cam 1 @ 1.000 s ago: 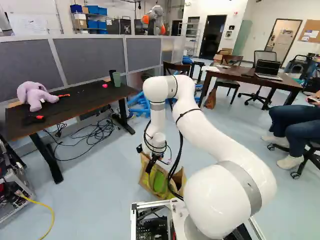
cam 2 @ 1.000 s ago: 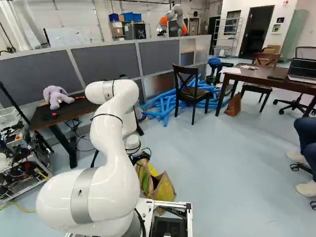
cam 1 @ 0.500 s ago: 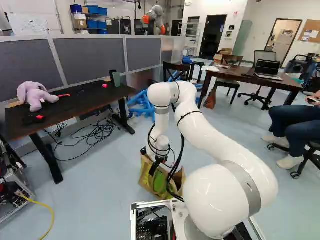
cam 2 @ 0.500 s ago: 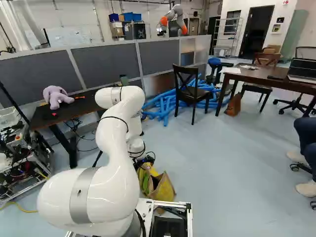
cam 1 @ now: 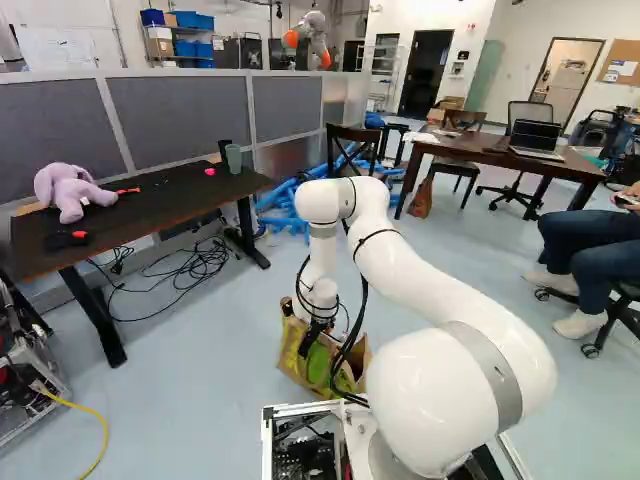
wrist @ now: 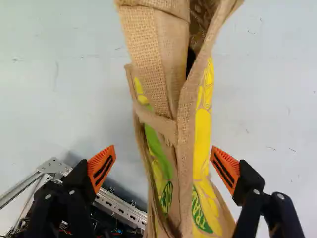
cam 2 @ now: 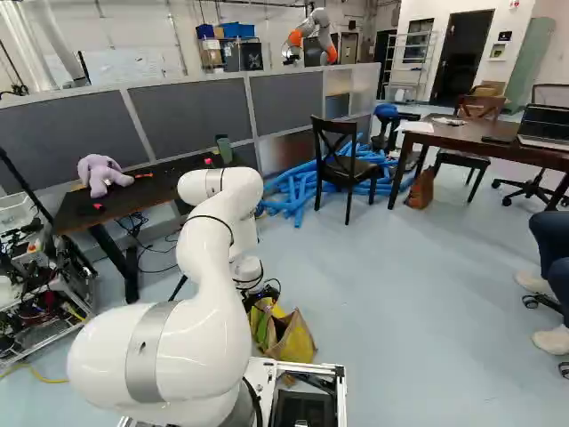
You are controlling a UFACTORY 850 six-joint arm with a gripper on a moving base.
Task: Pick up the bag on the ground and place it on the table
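Note:
In the left base view my gripper [cam 1: 309, 344] points down over the burlap bag [cam 1: 318, 366], which stands on the floor just ahead of the base. The right base view shows the bag [cam 2: 294, 340] too, with its top partly spread. Seen from the wrist, the gripper [wrist: 163, 167] is open wide, its orange pads on either side of the bag [wrist: 196, 148]. There is a gap on one side; the other pad is close to the yellow-printed side, and I cannot tell if it touches. A dark table [cam 1: 150, 205] stands at the left.
A purple plush [cam 1: 72, 193] and a green cup [cam 1: 233, 158] are on the dark table. Cables lie beneath it. A brown table [cam 2: 462, 133] with a laptop, chairs and blue tubes [cam 2: 298, 187] stand farther off. Another robot [cam 2: 313, 37] is behind the partition.
The arm has come lower over the bag and shifted a little to the right in both base views. The gripper has moved with it. Bag and base have stayed where they were.

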